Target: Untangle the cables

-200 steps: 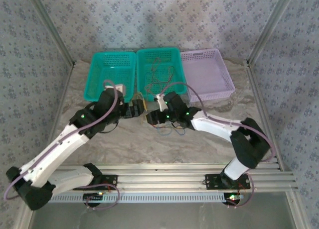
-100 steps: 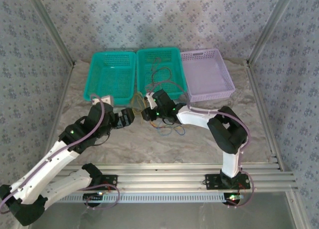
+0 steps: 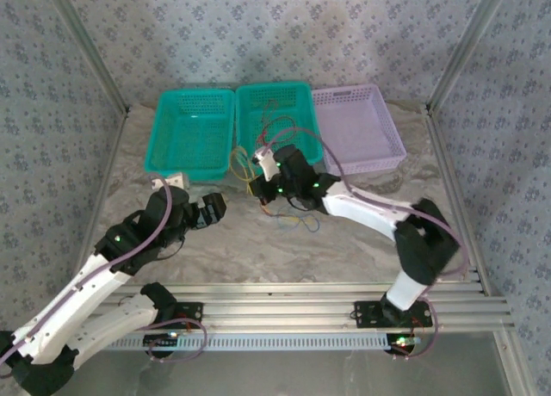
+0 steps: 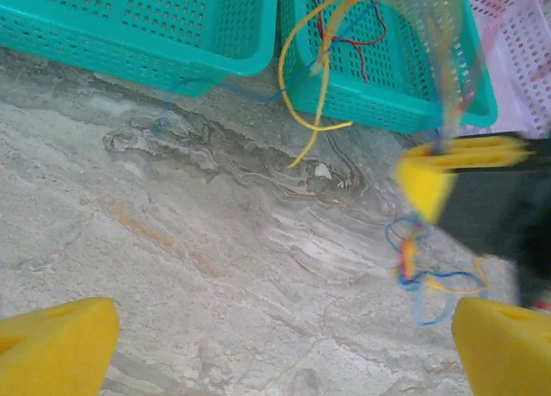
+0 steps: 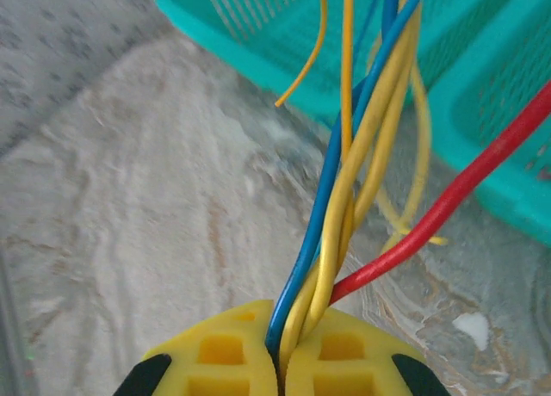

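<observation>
Heads up, a fair bit is hard to read here. From the top camera the cables [image 3: 288,219] are hair-thin, and the right gripper [image 3: 258,182] and its arm sit over part of the tangle, so I can't tell which strand goes where. In the left wrist camera that gripper's yellow finger is a blurry smear, and the strands rising from it smear out too. The right wrist camera cuts the strands off at the top edge, so their far ends are out of sight.

What is clear: the right gripper's pads [image 5: 232,361] are pinched tight on a bundle of blue and yellow strands, with a red one coming out of the same pinch and bending off to the right. The bundle runs away from the pads toward the middle teal basket [image 3: 274,93], where red and yellow wire drapes over the near rim. A small blue, yellow and red tangle lies on the table [image 3: 344,250] just beside that gripper. The left gripper [image 3: 213,208] is spread wide with nothing between its pads, off to the left of the cables and not touching them.
</observation>
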